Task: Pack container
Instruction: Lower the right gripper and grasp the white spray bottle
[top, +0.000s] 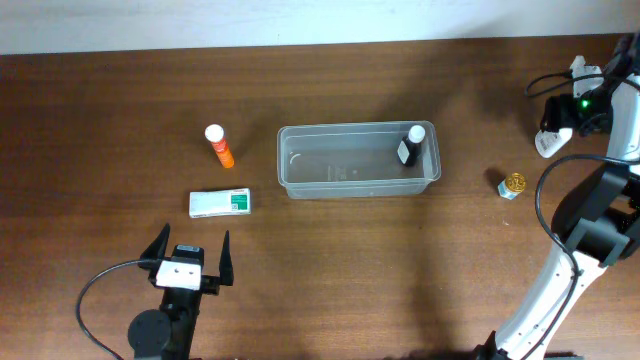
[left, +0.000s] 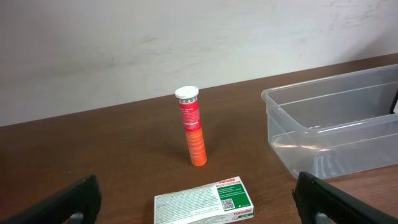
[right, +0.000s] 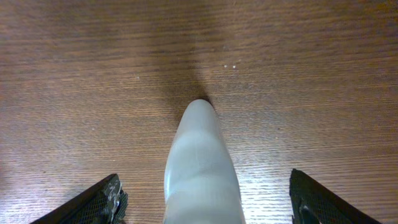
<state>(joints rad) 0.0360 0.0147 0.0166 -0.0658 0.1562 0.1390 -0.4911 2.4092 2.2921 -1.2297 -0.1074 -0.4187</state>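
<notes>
The clear plastic container (top: 358, 182) stands mid-table and also shows in the left wrist view (left: 336, 124). A small dark bottle with a white cap (top: 410, 146) stands inside its right end. An orange tube with a white cap (top: 219, 146) (left: 193, 134) stands left of it. A white and green Panadol box (top: 220, 203) (left: 204, 200) lies in front of the tube. My left gripper (top: 190, 245) (left: 199, 208) is open and empty, just short of the box. My right gripper (top: 553, 125) (right: 205, 199) is open at the far right, its fingers either side of a white bottle (top: 547, 144) (right: 199, 155) on the table.
A small gold-capped jar (top: 513, 185) sits on the table right of the container. The right arm's links and cables (top: 600, 235) fill the right edge. A pale wall runs along the table's far edge.
</notes>
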